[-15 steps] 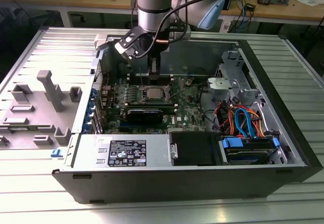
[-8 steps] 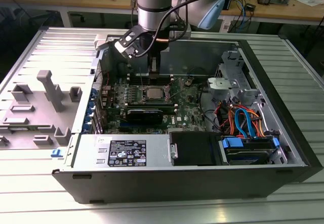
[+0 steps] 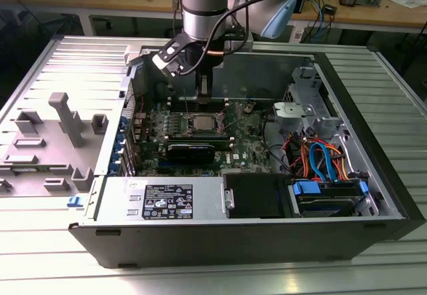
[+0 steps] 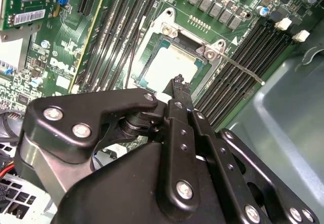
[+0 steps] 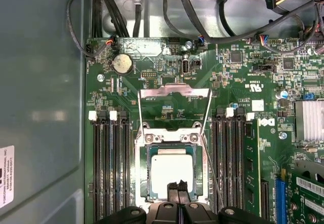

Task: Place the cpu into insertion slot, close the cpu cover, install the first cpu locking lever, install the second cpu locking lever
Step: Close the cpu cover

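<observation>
- I saw the chip (image 5: 172, 169) lying flat in the socket (image 5: 143, 171), dull silver top up and framed by the socket's metal rim.
- The cover (image 5: 174, 93) was swung open. It stood up from the socket edge farthest from the claw, and green board showed through its square cut-out.
- A thin wire lever (image 4: 243, 71) stuck out from one corner of the socket and ran over the memory slots (image 4: 263, 41) beside it.
- The claw (image 5: 177, 186) had its two fingertips pressed together with nothing between them. They hung over the chip edge nearest to them, and I could not tell whether they touched the metal.
- Long black memory slots flanked the socket on two opposite sides of the circuit board (image 5: 238, 72).
- In the exterior view, the arm (image 3: 203, 8) reached down into the open computer case (image 3: 253, 241). The case lay on its side on a ribbed metal table (image 3: 200, 275).
</observation>
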Robot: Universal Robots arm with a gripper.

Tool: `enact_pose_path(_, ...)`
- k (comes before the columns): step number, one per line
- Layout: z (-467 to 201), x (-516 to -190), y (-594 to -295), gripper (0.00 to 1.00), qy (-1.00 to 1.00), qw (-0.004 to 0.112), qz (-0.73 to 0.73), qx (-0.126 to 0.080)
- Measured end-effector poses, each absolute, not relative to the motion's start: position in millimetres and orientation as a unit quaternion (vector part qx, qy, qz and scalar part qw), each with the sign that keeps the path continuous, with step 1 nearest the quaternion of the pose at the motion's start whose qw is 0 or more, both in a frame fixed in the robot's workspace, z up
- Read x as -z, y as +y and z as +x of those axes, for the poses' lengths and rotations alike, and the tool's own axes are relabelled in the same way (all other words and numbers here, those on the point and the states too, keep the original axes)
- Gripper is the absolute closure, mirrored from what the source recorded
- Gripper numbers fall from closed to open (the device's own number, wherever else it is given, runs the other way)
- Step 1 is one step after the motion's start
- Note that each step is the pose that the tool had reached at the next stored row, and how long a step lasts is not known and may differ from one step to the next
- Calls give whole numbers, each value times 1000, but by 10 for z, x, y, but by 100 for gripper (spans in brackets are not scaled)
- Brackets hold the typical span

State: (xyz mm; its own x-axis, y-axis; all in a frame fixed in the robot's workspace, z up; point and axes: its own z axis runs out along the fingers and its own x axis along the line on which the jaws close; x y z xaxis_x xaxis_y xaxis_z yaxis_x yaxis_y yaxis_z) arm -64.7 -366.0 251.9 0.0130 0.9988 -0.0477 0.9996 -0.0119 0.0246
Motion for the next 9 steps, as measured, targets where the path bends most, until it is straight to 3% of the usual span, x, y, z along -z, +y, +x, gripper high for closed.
enact_pose_path(9, -555, -2621, -3660, 89, 702, 26, 711, 8)
